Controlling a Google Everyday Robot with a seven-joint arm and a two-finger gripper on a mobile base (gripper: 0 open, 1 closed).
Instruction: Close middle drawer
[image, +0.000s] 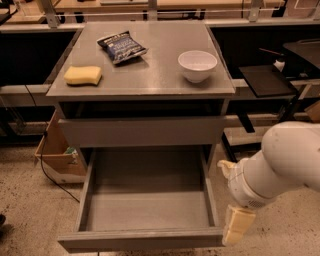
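Middle drawer: I see the middle drawer (140, 241) at 6 o'clock in my view. It is pulled far out of the grey cabinet (150, 75). Its tray is open to the top and nothing lies in it.
Gripper: I see the gripper (237, 226) at 5 o'clock, down low, right by the front right corner of the drawer. I cannot tell if it touches the drawer. It is open and not gripping.
Arm: the fat white arm (285, 160) comes in from 4 o'clock and points down to the gripper.
Drawer front above: a taller grey drawer front (140, 132) sits over the open tray, pushed much farther in.
Cabinet top: a yellow sponge (83, 75) lies at 9 o'clock on it. A dark snack bag (121, 47) lies at 11 o'clock. A white bowl (197, 65) stands at 2 o'clock. All three are apart from each other.
Floor: a cardboard box (52, 150) sits at 9 o'clock from the open drawer, beside the cabinet.
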